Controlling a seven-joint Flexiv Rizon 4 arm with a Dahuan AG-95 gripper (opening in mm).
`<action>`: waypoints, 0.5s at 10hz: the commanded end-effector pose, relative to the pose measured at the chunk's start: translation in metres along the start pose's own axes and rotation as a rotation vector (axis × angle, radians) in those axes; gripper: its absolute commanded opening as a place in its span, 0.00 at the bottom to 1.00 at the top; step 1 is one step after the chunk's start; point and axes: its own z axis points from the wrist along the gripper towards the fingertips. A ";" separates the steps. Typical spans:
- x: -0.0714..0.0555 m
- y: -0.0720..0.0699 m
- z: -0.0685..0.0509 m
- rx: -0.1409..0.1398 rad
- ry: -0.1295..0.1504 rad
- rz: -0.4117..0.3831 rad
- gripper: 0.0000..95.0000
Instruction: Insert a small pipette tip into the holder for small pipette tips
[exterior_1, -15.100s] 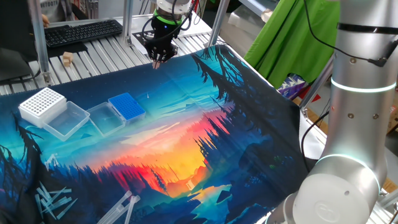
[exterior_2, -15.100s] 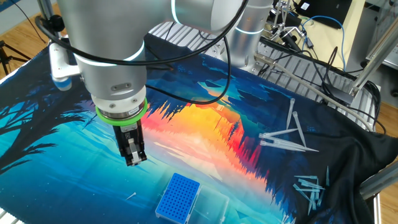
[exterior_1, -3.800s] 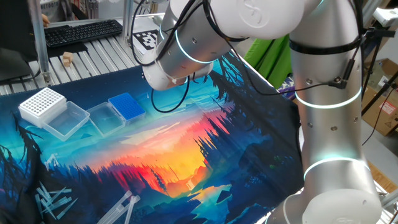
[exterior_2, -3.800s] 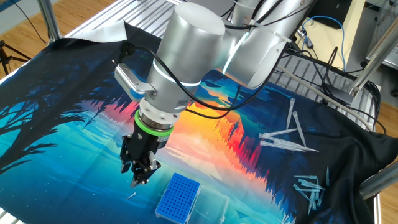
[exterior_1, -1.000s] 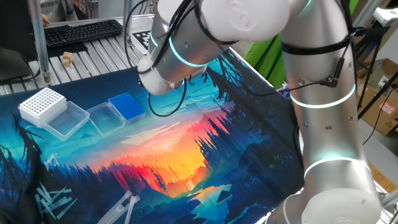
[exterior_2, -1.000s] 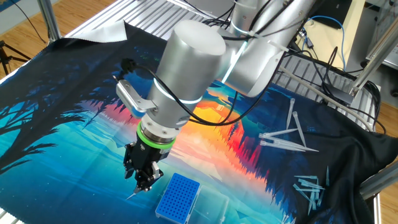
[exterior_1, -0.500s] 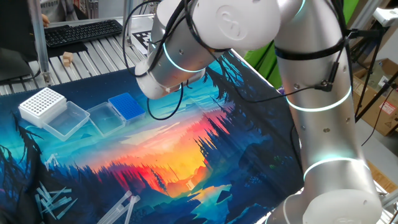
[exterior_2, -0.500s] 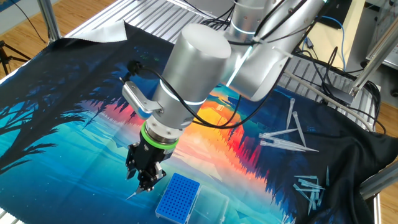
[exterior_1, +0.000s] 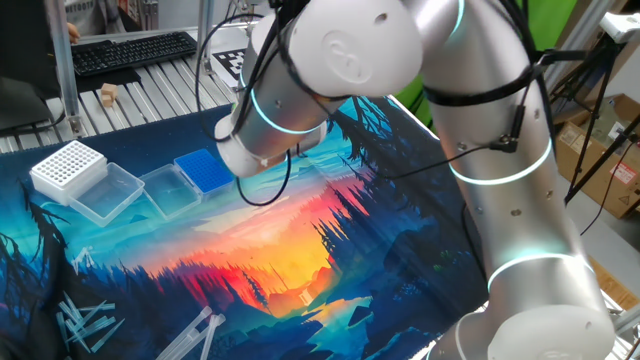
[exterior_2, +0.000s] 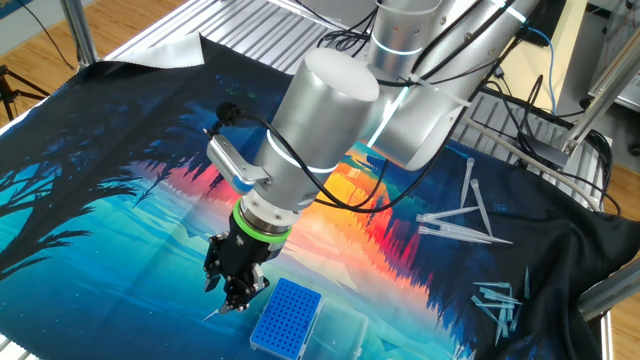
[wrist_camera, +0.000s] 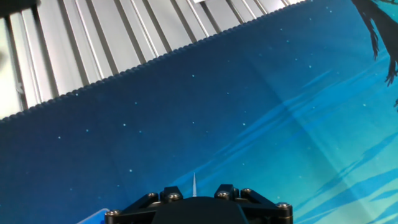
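Note:
The small pipette tip (exterior_2: 213, 314) lies on the printed mat, a thin whitish cone just left of the holder for small pipette tips (exterior_2: 287, 316), a bright-blue rack with a fine hole grid. My gripper (exterior_2: 229, 303) hangs tilted right at the tip, its black fingers low over the mat. In the hand view the tip (wrist_camera: 194, 183) shows in the gap between the two fingers of the gripper (wrist_camera: 197, 190), which stand apart and open, not pressing on it. In one fixed view the arm hides the gripper and tip; the holder (exterior_1: 204, 170) shows beside clear trays.
A white box with bigger holes (exterior_1: 68, 166) and clear trays (exterior_1: 110, 193) sit left of the holder. Loose long tips (exterior_2: 460, 222) and a pile of several more (exterior_2: 498, 302) lie at the right. A ribbed metal table edge (wrist_camera: 93, 43) borders the mat.
The wrist has come well down, bringing the fingers closer to the mat. The tip stays in the same spot on the mat.

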 end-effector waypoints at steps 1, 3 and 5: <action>0.001 0.001 0.003 -0.006 -0.010 0.001 0.40; 0.003 0.001 0.007 -0.012 -0.018 0.004 0.40; 0.004 0.002 0.010 -0.016 -0.030 0.011 0.40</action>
